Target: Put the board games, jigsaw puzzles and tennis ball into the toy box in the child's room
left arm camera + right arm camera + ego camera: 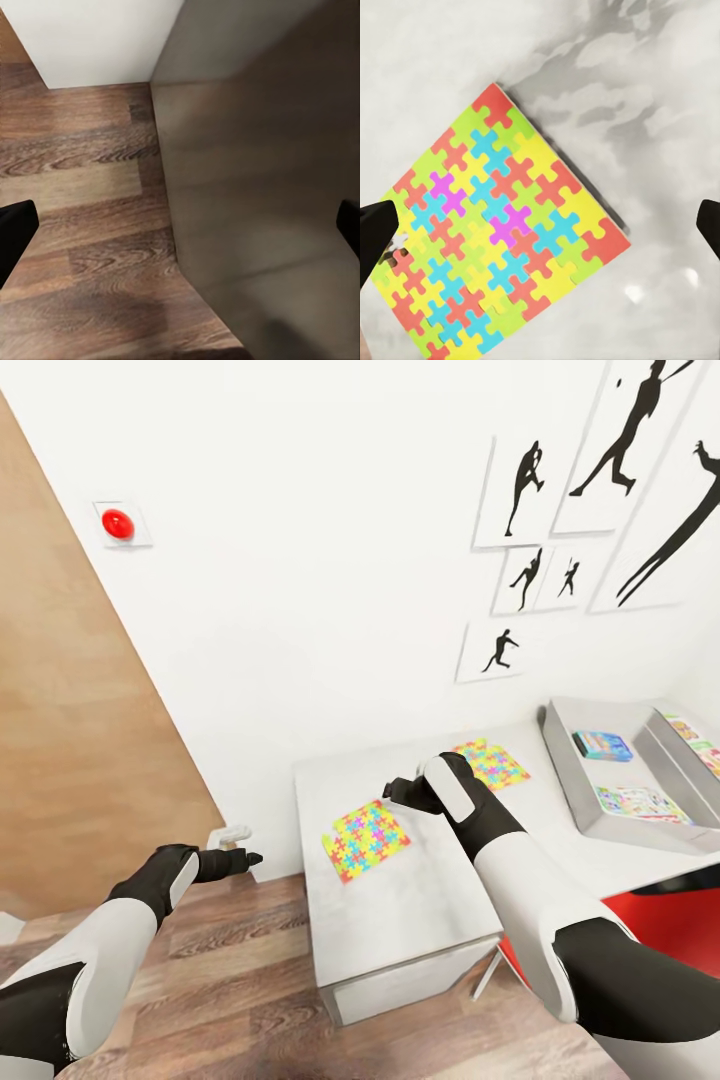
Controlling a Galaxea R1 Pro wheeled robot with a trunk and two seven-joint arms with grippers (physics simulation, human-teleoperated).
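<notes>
Looks like a kid's bedroom: athlete silhouette prints [610, 490] on wall, colourful jigsaw puzzles [366, 841] on white table [420, 920], wood floor [240, 980].

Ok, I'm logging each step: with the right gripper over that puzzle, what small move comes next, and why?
Probably shift the body a little, arm held still, to line the right gripper up with the near jigsaw puzzle. Its fingers look open, but not centred over the mat, which lies flat on the table, outside the toy box.
</notes>
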